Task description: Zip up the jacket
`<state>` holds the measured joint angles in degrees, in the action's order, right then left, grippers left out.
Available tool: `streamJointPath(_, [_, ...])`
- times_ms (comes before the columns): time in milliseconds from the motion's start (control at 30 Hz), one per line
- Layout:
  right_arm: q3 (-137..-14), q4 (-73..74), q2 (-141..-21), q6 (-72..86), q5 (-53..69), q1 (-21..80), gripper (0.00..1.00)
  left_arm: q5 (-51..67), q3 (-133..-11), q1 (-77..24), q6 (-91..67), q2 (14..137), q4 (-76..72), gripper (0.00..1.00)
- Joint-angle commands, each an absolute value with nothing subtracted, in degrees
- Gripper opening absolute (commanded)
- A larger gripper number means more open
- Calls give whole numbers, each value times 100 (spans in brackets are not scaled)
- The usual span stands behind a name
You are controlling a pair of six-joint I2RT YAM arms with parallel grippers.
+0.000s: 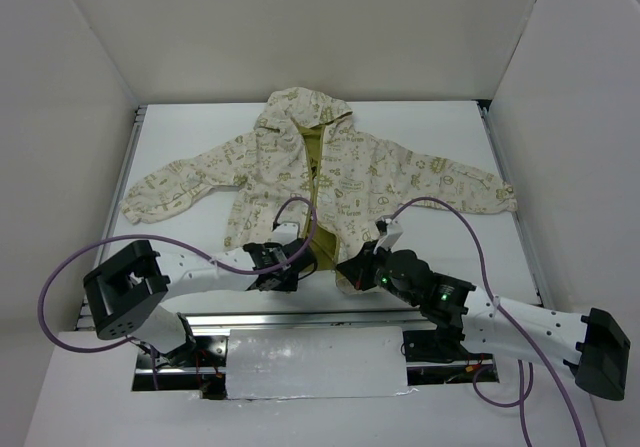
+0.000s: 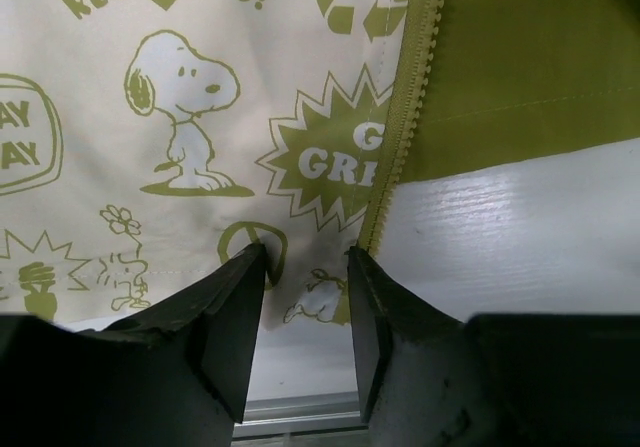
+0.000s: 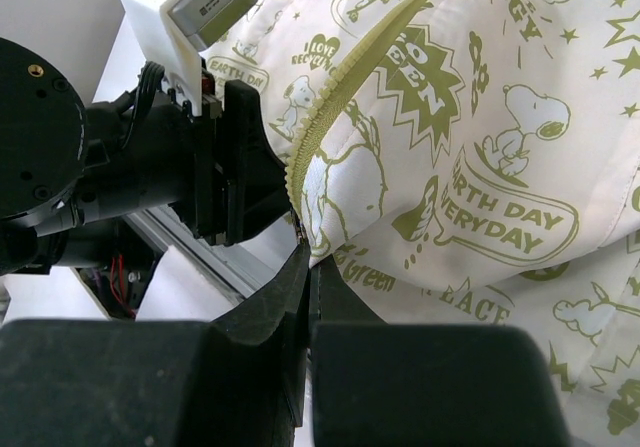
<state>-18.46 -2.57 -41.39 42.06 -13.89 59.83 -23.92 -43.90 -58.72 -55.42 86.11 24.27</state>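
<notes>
The jacket (image 1: pixel 340 167) lies flat on the white table (image 1: pixel 200 127), hood at the far end, front open over olive lining. My left gripper (image 2: pixel 305 267) is open at the bottom hem, its fingers (image 2: pixel 238 312) straddling the lower corner of the printed panel (image 2: pixel 180 117) beside the olive zipper strip (image 2: pixel 408 117). In the top view it sits at the hem's middle (image 1: pixel 300 260). My right gripper (image 3: pixel 312 257) is shut on the bottom corner of the other panel (image 3: pixel 480 117), at the foot of its zipper strip (image 3: pixel 370 52), lifting it a little. The left gripper's fingers (image 3: pixel 245 157) stand close alongside.
An aluminium rail (image 1: pixel 300 319) runs along the table's near edge just behind both grippers. Purple cables (image 1: pixel 300 207) arc over the jacket's lower half. White walls (image 1: pixel 70 117) close in the table on three sides. The sleeves (image 1: pixel 170 187) spread out to either side.
</notes>
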Motion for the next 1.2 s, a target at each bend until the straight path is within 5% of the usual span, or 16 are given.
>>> streamJointPath(0, [-2109,-545,-4166,4131,-1362,5950,0,-2101,-4078,-5898,-5599,9017,2303,50])
streamJointPath(167, [-2101,-475,-4070,4113,-1406,5950,0,-1829,-3877,-5906,-5634,9219,1934,35])
streamJointPath(233, [-2092,-475,-4026,4105,-1415,5941,0,-1793,-3832,-5915,-5651,9281,1881,16])
streamJointPath(333, [-2083,-483,-4060,4096,-1415,5941,0,-1697,-3762,-5915,-5660,9273,1723,0])
streamJointPath(633, [-1960,-624,-4210,4175,-1380,5819,0,-1362,-3858,-5897,-5554,8500,932,0])
streamJointPath(1167, [-1890,-1493,-4755,4271,-642,5599,0,-2478,-3692,-5906,-5915,6364,-263,0])
